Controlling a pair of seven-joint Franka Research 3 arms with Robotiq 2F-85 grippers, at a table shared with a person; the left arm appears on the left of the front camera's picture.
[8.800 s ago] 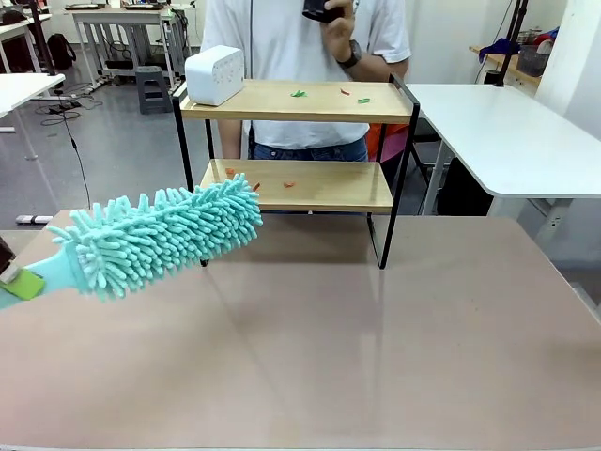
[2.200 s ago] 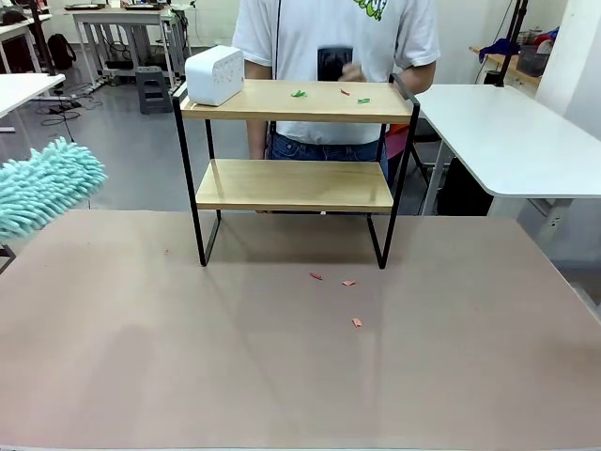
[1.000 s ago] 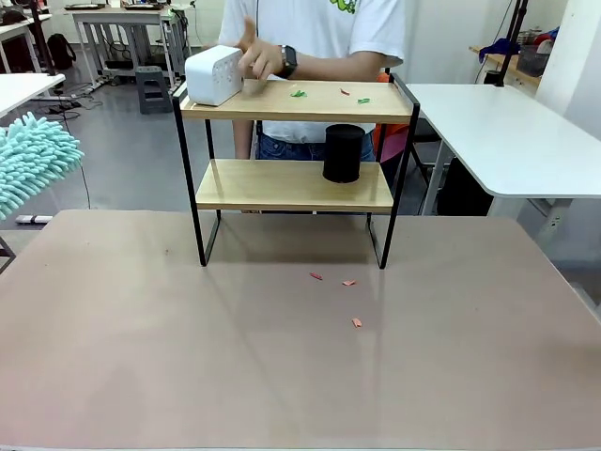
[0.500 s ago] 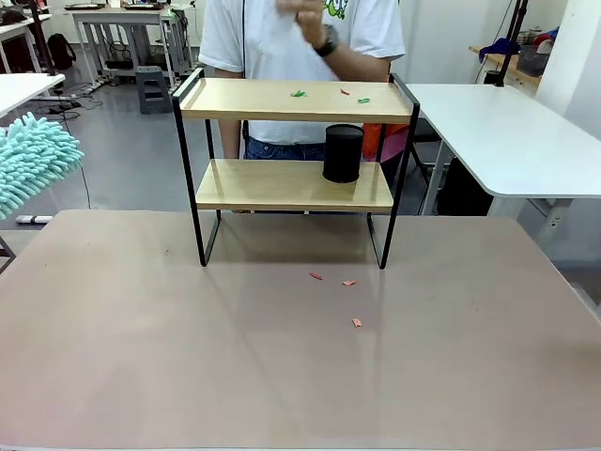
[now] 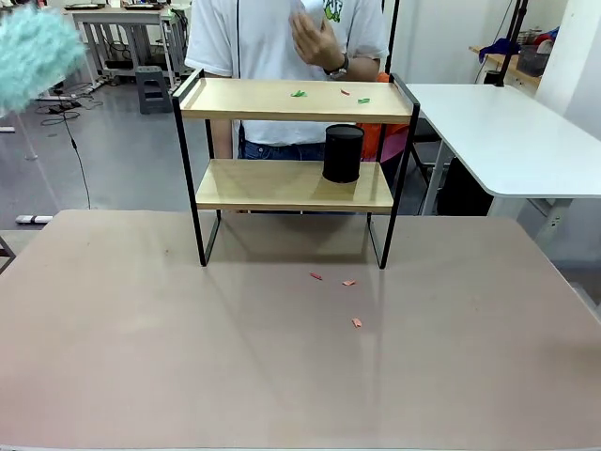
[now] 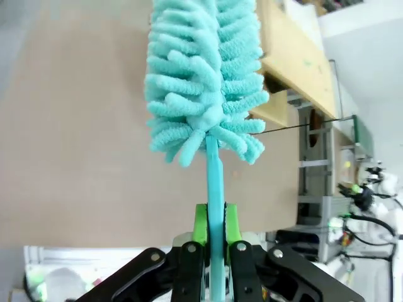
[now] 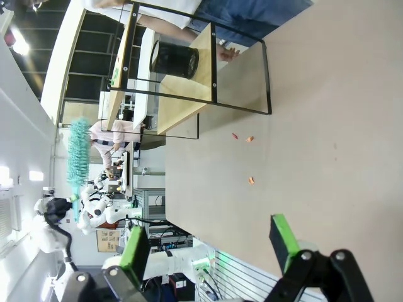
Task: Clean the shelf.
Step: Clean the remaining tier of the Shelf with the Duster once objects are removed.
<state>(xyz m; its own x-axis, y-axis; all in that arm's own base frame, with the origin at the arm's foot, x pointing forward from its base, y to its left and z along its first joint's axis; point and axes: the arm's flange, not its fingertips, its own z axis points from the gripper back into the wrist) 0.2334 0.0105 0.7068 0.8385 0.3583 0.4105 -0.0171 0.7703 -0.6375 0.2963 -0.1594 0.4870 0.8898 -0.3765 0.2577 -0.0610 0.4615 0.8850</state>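
While tight in the left hand [image 6: 216, 228], shaggy teal chenille duster [image 6: 204, 82].

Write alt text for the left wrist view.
The left arm's fingers are shut on the thin handle of a fluffy teal duster, which points up over the brown tabletop, with the wooden shelf at upper right.

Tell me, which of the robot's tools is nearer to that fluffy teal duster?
Left. The left tool is shut on the handle of the duster; the right tool hangs open over the brown table, far from it.
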